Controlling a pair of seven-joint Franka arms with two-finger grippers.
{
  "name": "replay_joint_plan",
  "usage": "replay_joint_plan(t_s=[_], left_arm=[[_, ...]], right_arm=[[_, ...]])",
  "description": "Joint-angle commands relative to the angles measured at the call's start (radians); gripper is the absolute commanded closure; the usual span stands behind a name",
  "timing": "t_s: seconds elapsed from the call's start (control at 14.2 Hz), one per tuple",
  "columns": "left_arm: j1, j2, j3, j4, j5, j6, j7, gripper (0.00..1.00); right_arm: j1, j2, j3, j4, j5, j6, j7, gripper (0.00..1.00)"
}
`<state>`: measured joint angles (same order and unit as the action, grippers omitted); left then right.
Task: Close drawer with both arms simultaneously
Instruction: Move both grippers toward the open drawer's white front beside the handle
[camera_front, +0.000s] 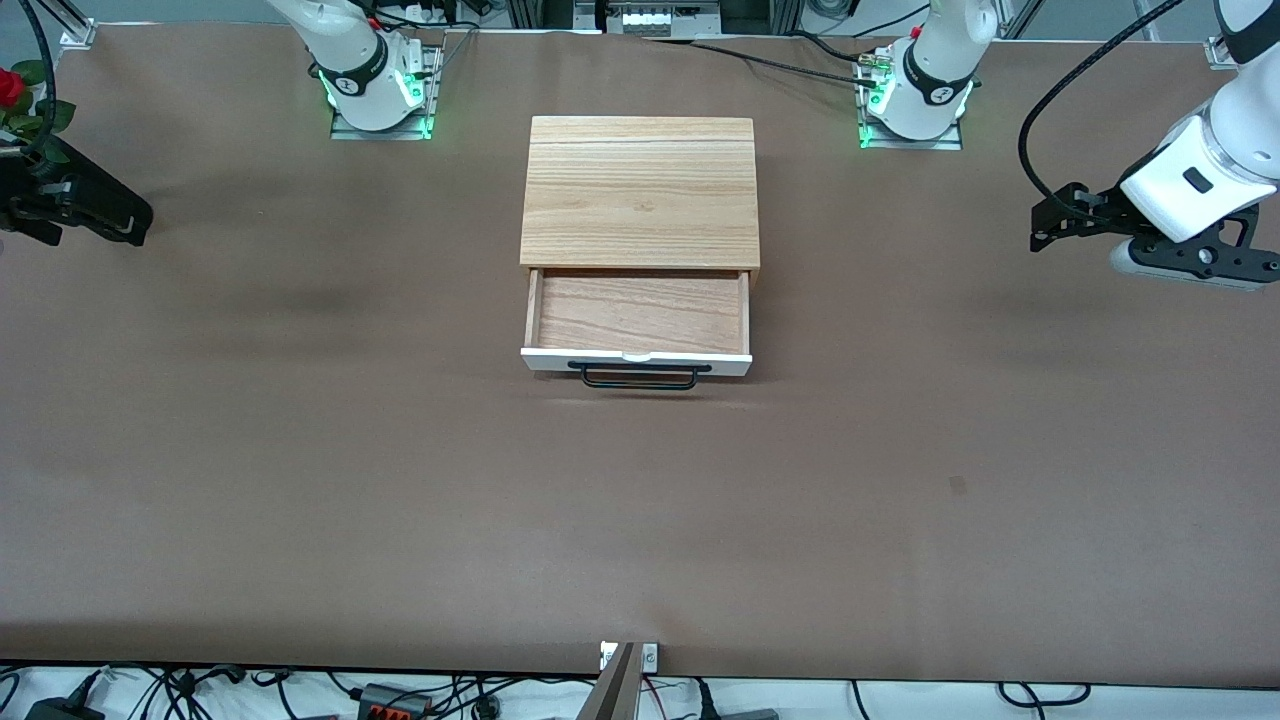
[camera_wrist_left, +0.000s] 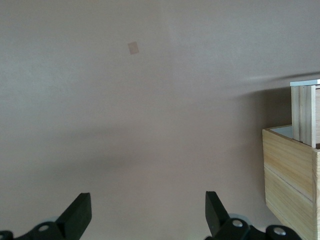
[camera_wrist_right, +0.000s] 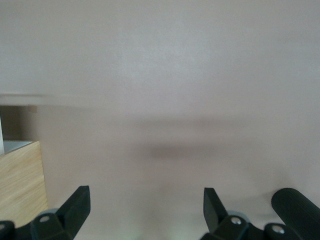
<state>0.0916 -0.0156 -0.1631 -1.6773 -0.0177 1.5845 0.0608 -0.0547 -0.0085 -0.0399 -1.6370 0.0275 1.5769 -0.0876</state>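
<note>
Front view: drawer (camera_front: 640, 318) open; left jaws (camera_wrist_left: 147, 215), right jaws (camera_wrist_right: 146, 212) wide, empty.

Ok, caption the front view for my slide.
Drawer pulled open from its wooden box; both arms wait at the table's ends.

Bright, even overhead light; soft shadows on the table (camera_front: 300, 480); wrist views sharp.

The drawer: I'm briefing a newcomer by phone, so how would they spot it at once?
Find the wooden box mid-table, between the two arm bases. The drawer juts from its side nearer the front camera, pulled open. Unlike the box's plain top, it has a white front panel and black bar handle.
</note>
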Motion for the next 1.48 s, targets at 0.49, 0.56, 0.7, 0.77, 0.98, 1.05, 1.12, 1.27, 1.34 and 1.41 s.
replay_joint_plan(t_s=[0.49,0.56,0.7,0.77,0.98,1.05,1.12,1.27,1.34,1.41], left_arm=[[-0.022,0.075,-0.01,0.082,-0.021,0.005,-0.016,0.0],[-0.041,0.088,-0.01,0.087,-0.019,0.009,-0.044,0.0],[-0.079,0.129,-0.012,0.09,-0.021,0.017,-0.122,0.0],[-0.114,0.149,-0.012,0.096,-0.021,0.023,-0.134,0.0],[-0.159,0.27,-0.01,0.209,-0.021,0.037,-0.138,0.0],[-0.174,0.307,-0.01,0.231,-0.03,0.037,-0.138,0.0],[-0.188,0.337,-0.01,0.237,-0.05,0.04,-0.138,0.0],[-0.2,0.382,-0.012,0.255,-0.059,0.092,-0.147,0.0],[-0.213,0.41,-0.01,0.257,-0.068,0.112,-0.153,0.0],[-0.231,0.431,-0.01,0.257,-0.09,0.133,-0.157,0.0]], right_arm=[[0.003,-0.001,0.002,0.009,0.0,-0.018,0.002,0.0],[0.003,-0.001,0.002,0.011,0.002,-0.031,0.003,0.0],[0.004,0.007,0.003,0.005,0.003,-0.038,-0.003,0.0],[0.022,0.027,0.005,0.003,0.008,-0.078,-0.004,0.0],[0.09,0.051,0.008,0.0,0.017,-0.146,-0.001,0.0],[0.125,0.079,0.008,0.002,0.019,-0.147,0.0,0.0],[0.157,0.105,0.008,0.003,0.031,-0.146,0.002,0.0],[0.206,0.154,0.008,0.005,0.103,-0.118,0.012,0.0],[0.216,0.186,0.008,0.003,0.142,-0.076,0.012,0.0],[0.223,0.211,0.008,0.0,0.187,-0.036,0.012,0.0]])
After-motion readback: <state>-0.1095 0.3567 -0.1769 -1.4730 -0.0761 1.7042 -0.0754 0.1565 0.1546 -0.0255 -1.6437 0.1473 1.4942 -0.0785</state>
